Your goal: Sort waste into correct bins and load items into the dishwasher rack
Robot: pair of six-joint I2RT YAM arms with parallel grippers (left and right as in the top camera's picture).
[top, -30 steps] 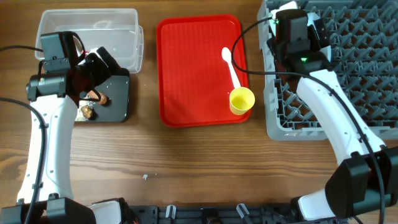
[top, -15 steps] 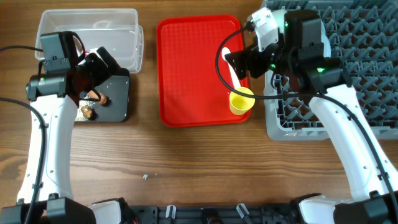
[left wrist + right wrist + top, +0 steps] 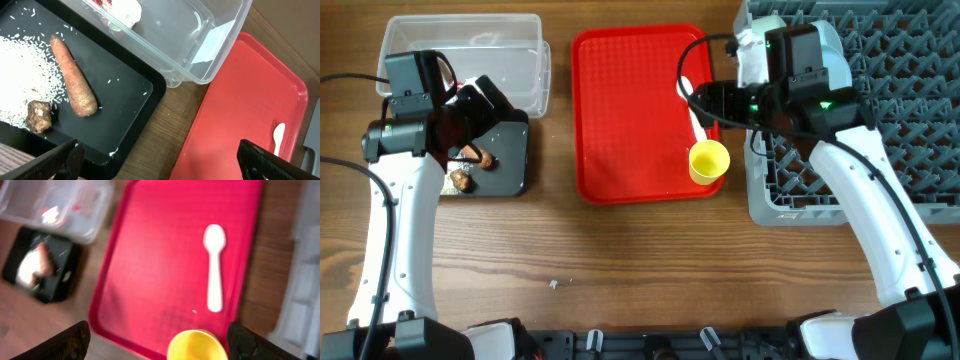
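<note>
A yellow cup (image 3: pixel 708 161) stands upright at the red tray's front right corner and shows in the right wrist view (image 3: pixel 196 346). A white spoon (image 3: pixel 692 105) lies behind it (image 3: pixel 215 267). My right gripper (image 3: pixel 705 100) is open and empty above the spoon and cup (image 3: pixel 160 342). My left gripper (image 3: pixel 480 105) is open and empty over the black tray (image 3: pixel 125 100). That tray holds a carrot piece (image 3: pixel 72 75), a brown lump (image 3: pixel 39 116) and rice crumbs (image 3: pixel 20 70). The red-and-white wrapper (image 3: pixel 120 7) lies in the clear tub (image 3: pixel 200 50). Pale dishes show partly in the rack.
The flat red tray (image 3: pixel 630 110) lies mid-table between the bins and the grey dishwasher rack (image 3: pixel 900 90) at the right. The clear tub (image 3: pixel 510 50) sits behind the black tray (image 3: pixel 510 160). A small white crumb (image 3: pixel 554 284) lies on the wooden table in front.
My right arm swung left from above the rack to above the red tray's right side, over the spoon. The left arm has not moved.
</note>
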